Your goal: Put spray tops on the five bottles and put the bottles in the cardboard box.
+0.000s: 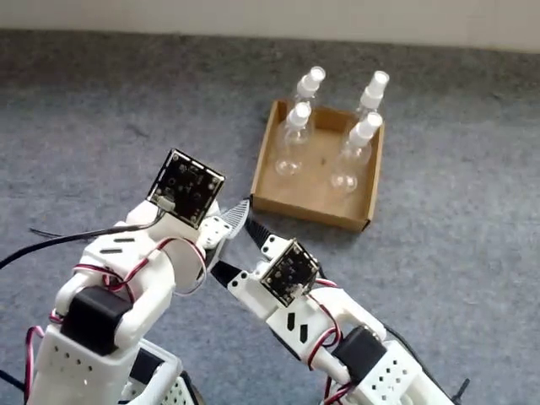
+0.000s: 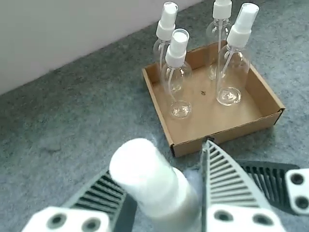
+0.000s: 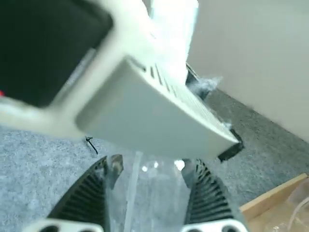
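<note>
Bottle five [image 3: 155, 205] sits gripped in the right claw [image 3: 147, 193], just in front of the cardboard box [image 1: 310, 211], and seems to stand up. The left claw [image 2: 157, 191] is opening around the spray top [image 2: 140, 169] on its neck. The box's near wall is close ahead. Deeper in stand four topped bottles [image 2: 176, 82]; the box's near floor is bare.

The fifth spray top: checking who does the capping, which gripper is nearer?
Left. The left gripper is opening around the spray top; the right gripper holds the bottle close by.
</note>
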